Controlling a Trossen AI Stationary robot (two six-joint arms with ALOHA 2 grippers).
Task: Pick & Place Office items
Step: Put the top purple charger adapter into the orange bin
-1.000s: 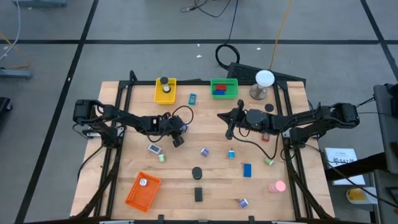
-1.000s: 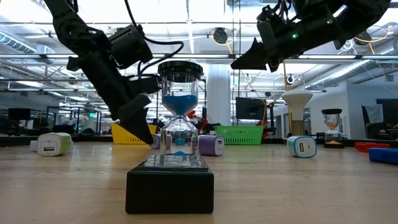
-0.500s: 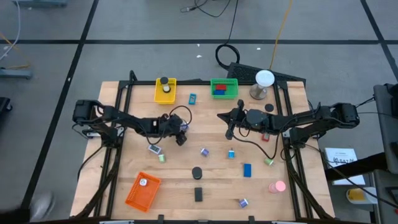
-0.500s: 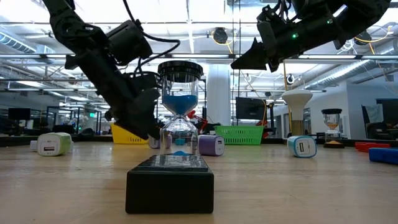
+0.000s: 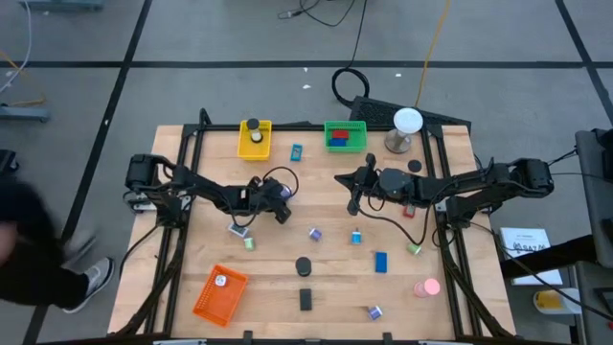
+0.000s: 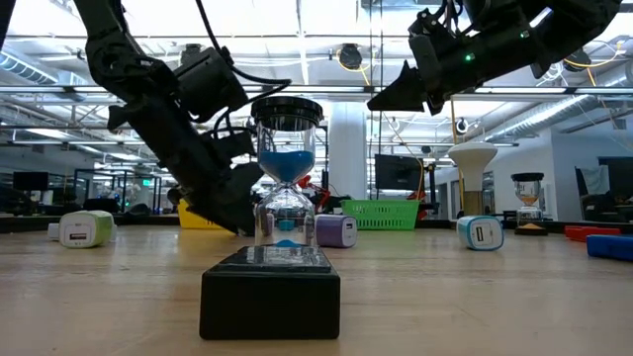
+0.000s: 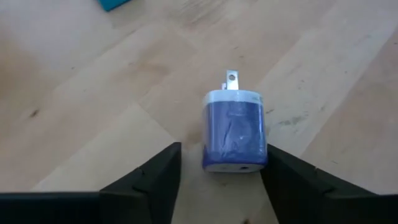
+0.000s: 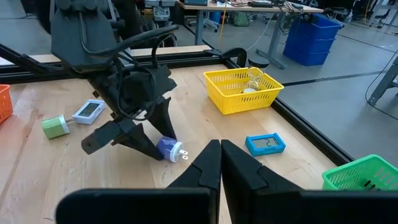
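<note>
Two spread dark fingers of the left gripper (image 7: 214, 180) flank a boxy, glossy purple plug (image 7: 234, 129); right gripper (image 8: 221, 163) jaws pressed together.

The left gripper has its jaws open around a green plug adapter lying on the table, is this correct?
Not quite: the plug adapter between the left gripper jaws is purple-blue, not green, as the left wrist view shows. The rest holds: the jaws are open on either side of it and it lies on the wooden table.

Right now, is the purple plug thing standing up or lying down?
Lying down. The purple charger rests flat on the table, prongs pointing sideways, between the left gripper and its open fingers.
</note>
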